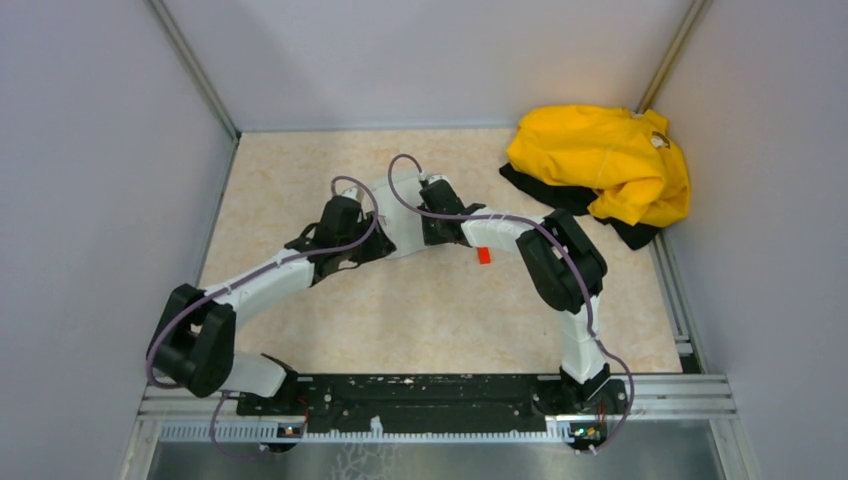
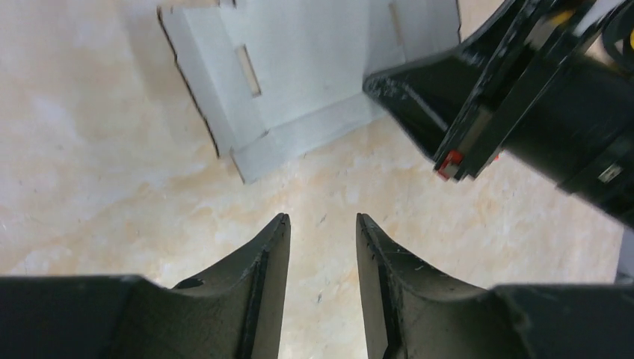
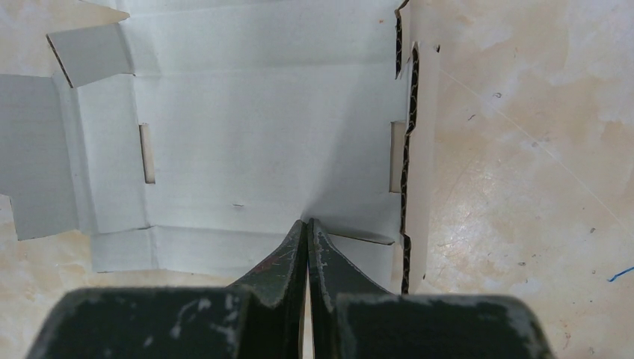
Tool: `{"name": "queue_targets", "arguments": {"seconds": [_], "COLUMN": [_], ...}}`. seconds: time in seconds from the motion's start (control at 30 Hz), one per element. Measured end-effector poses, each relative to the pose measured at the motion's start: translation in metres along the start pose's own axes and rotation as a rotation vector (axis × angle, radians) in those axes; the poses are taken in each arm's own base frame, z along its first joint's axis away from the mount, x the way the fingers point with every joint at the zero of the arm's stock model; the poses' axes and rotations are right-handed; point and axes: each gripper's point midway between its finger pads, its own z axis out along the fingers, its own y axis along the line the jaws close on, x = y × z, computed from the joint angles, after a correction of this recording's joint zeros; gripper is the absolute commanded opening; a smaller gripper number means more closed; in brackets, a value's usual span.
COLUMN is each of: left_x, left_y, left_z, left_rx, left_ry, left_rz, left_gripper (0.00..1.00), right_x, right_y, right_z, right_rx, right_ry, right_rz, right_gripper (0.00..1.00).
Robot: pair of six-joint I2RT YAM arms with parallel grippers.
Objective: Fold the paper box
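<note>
- The left gripper (image 2: 321, 218) has its dark, scuffed fingers apart with nothing between them. It hangs over bare tabletop (image 2: 112, 187), a pale beige, marbled surface.
- The right gripper (image 3: 307, 223) has its fingers closed flat together, tips touching the near strip of the paper box (image 3: 262, 127). Whether any card is pinched cannot be told.
- The paper box is a thin white corrugated sheet, die-cut, lying opened out mid-tabletop between the two grippers. It has creased panels, a narrow slot at each side and small corner flaps.
- Only the right wrist view shows the fluted cut edge along the sheet's right side.
- The top view shows a small red block (image 1: 484, 255) on the tabletop near the right gripper.
- Farther off, in the far right corner, a crumpled yellow garment (image 1: 600, 160) is heaped on black cloth (image 1: 560, 197).
</note>
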Motion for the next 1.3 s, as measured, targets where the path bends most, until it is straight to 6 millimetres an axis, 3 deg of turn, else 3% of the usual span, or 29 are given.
{"name": "queue_targets", "arguments": {"seconds": [0.2, 0.37, 0.8, 1.07, 1.3], "left_x": [0.044, 0.061, 0.043, 0.05, 0.041], "left_y": [0.021, 0.023, 0.035, 0.057, 0.056], "left_z": [0.0, 0.0, 0.005, 0.022, 0.031], "left_rx": [0.12, 0.208, 0.179, 0.078, 0.088], "left_ry": [0.041, 0.027, -0.138, -0.136, -0.188], "left_rz": [-0.023, -0.03, -0.117, -0.191, -0.24], "left_gripper": [0.37, 0.36, 0.39, 0.38, 0.38], "right_x": [0.0, 0.0, 0.001, 0.001, 0.001], "right_y": [0.0, 0.0, 0.0, 0.0, 0.0], "right_z": [0.0, 0.0, 0.0, 0.001, 0.001], "right_rx": [-0.001, -0.001, -0.005, -0.004, -0.005], "right_ry": [0.0, 0.0, -0.002, -0.001, -0.002], "right_rz": [0.0, 0.0, 0.001, 0.001, 0.001], "right_gripper": [0.0, 0.0, 0.0, 0.0, 0.0]}}
